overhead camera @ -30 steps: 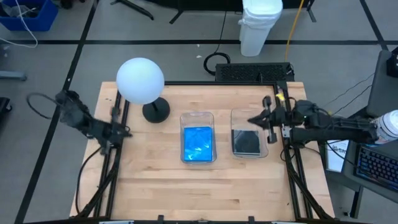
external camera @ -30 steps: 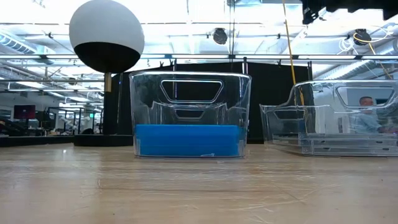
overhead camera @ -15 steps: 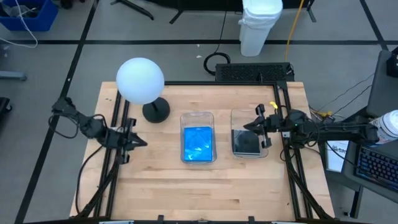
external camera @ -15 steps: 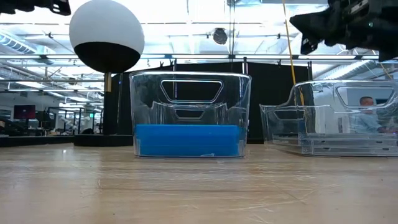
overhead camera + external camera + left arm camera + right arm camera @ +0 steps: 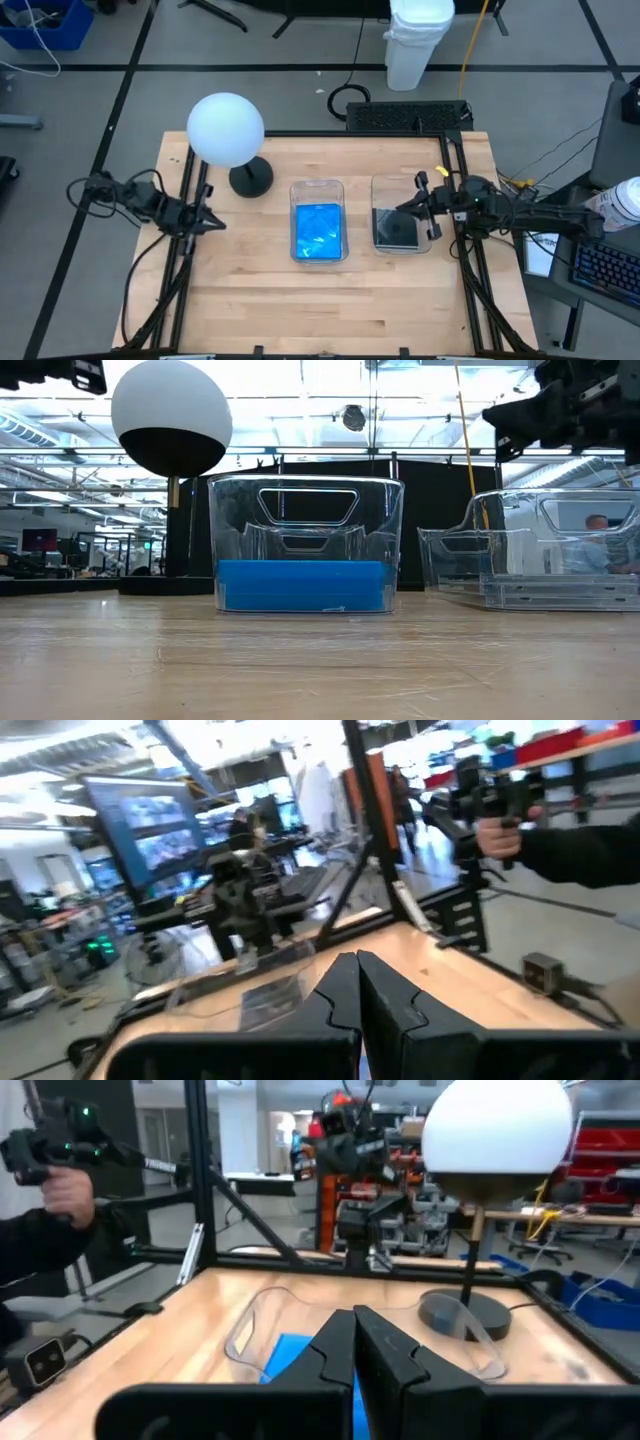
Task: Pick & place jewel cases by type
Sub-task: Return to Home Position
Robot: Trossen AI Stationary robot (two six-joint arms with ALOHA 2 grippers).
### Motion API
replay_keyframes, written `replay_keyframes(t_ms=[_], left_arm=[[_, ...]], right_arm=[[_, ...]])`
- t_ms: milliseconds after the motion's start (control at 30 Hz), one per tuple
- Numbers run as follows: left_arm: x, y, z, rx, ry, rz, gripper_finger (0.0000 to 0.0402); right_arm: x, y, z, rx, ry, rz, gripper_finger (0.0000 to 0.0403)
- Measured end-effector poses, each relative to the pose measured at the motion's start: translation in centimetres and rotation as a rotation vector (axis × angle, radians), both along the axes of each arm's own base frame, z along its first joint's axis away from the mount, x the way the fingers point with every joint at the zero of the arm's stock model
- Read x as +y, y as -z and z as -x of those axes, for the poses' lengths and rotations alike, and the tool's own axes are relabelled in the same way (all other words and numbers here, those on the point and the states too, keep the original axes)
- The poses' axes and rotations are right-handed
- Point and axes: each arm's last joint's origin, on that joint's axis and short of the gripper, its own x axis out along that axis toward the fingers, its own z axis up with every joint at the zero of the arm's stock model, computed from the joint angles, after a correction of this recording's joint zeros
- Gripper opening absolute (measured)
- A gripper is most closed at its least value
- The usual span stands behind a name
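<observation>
Jewel cases are seen sorted into two clear bins set side by side at the middle of a wooden table (image 5: 330, 310). The blue jewel cases (image 5: 319, 230) are stacked flat in the left bin (image 5: 317, 186); in the low view they show as a bright blue band across its lower part. The dark jewel cases (image 5: 396, 229) lie flat in the right bin (image 5: 399, 181), which stands just beside the left bin with a narrow gap between them.

The left gripper (image 5: 214, 222) is held over the table's left edge, at the dark frame rail, well apart from both bins, with its tips turned toward them. In the left wrist view its two fingers are pressed together with only a thin seam between them, and nothing is gripped.

The right gripper (image 5: 404, 207) is held over the right bin, toward the table's right edge. In the low view it is seen raised well above the bin's rim, touching nothing. In the right wrist view its fingers are likewise closed against each other, and nothing is held.

A lamp (image 5: 225, 128) with a white globe stands on the table behind and to the left of the left bin. Beyond the table, a person's hand (image 5: 68, 1192) is seen gripping a dark handheld device.
</observation>
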Motion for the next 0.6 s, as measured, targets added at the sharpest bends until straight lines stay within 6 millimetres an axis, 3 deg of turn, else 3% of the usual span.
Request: replay_keyframes(t_ms=[400, 533, 600], left_arm=[[0.1, 5.4, -1.2, 0.075, -0.234, 0.027, 0.0], [0.0, 6.8, -1.6, 0.084, -0.274, 0.037, 0.0], [0.0, 7.2, -1.8, 0.088, -0.279, 0.047, 0.0]], right_arm=[[0.3, 0.1, 2.8, -0.021, 0.113, -0.076, 0.0], [0.2, 2.4, 2.3, -0.009, 0.127, -0.108, 0.0], [0.3, 2.5, 2.1, -0.053, 0.126, -0.124, 0.0]])
